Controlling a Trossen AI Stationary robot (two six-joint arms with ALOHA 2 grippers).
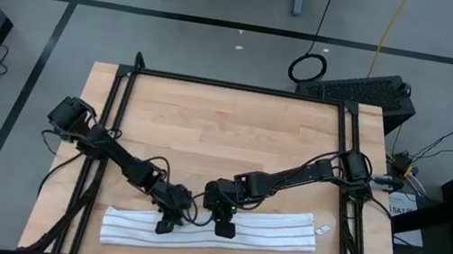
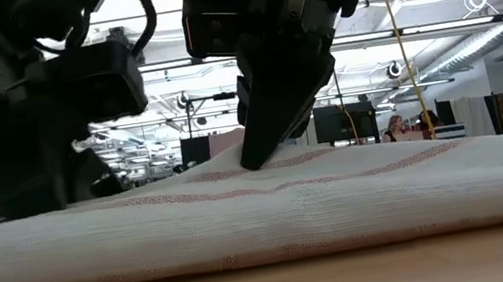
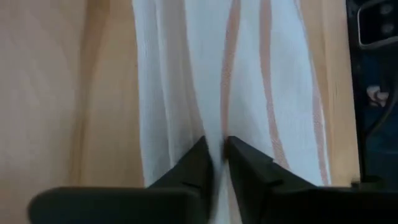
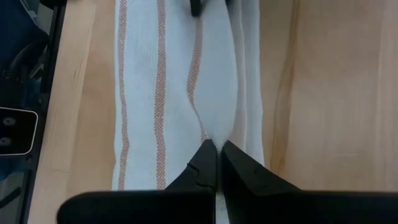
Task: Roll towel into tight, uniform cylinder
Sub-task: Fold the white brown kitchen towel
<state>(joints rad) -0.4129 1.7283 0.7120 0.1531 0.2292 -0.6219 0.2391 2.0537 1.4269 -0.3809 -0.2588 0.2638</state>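
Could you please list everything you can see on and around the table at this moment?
White cloth towel with thin reddish stripes: one, folded into a long band, near front edge of table.
Light wooden tabletop: one, inside a black frame.
Black box-like case: one, on floor beyond table's far right corner.
Black cable loop: one, on floor beyond table.
People: at least two, far off in the room.
Left gripper: one, dark, pinching a towel fold.
Right gripper: one, dark, shut on a towel fold mid-band.
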